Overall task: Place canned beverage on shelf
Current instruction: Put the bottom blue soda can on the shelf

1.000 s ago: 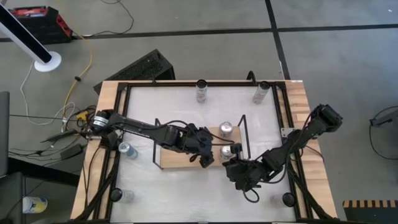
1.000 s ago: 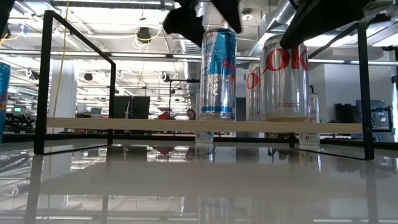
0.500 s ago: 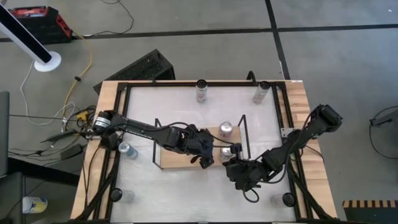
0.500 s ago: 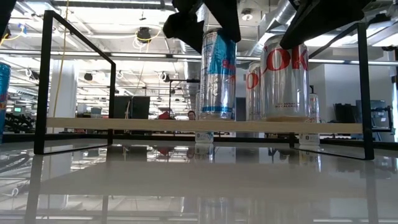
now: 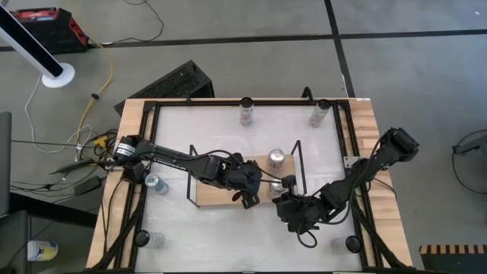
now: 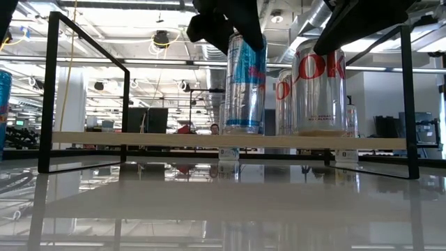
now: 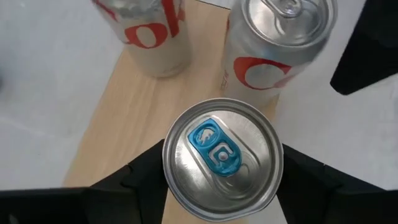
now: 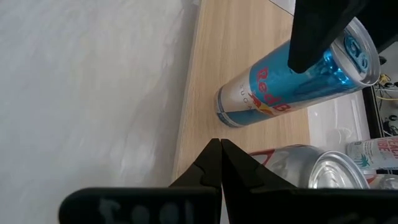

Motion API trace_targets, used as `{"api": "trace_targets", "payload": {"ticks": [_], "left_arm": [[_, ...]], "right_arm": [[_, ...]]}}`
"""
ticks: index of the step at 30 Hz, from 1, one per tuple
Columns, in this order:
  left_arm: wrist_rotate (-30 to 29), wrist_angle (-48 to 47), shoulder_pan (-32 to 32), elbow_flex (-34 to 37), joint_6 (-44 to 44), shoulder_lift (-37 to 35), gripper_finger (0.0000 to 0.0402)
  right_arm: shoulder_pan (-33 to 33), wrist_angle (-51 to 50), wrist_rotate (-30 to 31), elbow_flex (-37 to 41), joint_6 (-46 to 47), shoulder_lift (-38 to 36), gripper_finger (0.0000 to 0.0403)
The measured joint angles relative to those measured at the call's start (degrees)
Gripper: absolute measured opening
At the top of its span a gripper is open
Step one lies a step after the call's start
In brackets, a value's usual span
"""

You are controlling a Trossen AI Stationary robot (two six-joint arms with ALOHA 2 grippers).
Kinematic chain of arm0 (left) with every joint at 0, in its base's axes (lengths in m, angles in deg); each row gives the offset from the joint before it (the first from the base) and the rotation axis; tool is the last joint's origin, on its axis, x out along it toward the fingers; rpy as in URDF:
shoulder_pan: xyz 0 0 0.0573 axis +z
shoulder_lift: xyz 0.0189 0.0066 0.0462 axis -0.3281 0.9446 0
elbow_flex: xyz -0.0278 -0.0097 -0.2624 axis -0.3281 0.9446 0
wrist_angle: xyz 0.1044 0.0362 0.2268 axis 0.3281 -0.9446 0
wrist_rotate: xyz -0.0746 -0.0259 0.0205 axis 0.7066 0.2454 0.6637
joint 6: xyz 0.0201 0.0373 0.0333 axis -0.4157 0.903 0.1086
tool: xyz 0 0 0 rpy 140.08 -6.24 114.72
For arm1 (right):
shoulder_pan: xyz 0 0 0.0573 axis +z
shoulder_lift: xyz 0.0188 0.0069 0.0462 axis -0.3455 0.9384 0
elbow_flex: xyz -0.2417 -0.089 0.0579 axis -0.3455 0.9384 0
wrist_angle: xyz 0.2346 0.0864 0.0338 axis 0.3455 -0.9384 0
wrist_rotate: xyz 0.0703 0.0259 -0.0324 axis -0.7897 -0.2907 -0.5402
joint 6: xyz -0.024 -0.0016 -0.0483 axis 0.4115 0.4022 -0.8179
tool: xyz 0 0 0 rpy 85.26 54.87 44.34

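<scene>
Left gripper [image 7: 221,186] sits low over the slim blue can [image 7: 221,154], one dark finger on each side of its rim. The jaws flank the can closely, and have just closed on it. The can stands upright on the shelf [image 5: 217,195], on the wooden board near its middle; in the low view its foot rests flat on the board [image 6: 209,140]. Judgement: a top-down hold keeps the can vertical and lets it go straight up beside its neighbours. Right gripper [image 8: 217,163] has its jaws pressed together, empty, hovering at the near right edge of the shelf, just beside the cans, apparently waiting. Two silver cans with red lettering [image 7: 267,53] stand on the board just to the right of and beyond the blue can, close but not touching it; these and the black wire end frame [image 5: 298,160] crowd any sideways exit, so lifting straight up looks safest. More cans wait on the table: two at the far edge [image 5: 247,111], one at the left [image 5: 156,183].
</scene>
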Motion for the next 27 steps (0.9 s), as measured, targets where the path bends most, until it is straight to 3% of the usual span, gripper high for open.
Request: {"api": "trace_targets", "payload": {"ticks": [13,19,27], "left_arm": [[-1.0,-2.8,3.7,-4.5,19.6,0.0,0.0218],[8.7,-4.0,8.7,-4.5,27.7,0.0,0.0218],[16.8,-3.8,15.6,-4.4,35.0,-3.2,0.0218]], "right_arm": [[0.0,0.0,0.0,0.0,0.0,0.0,0.0024],[0.0,0.0,0.0,0.0,0.0,0.0,0.0024],[0.1,-0.4,0.0,0.1,0.0,0.0,0.0024]]}}
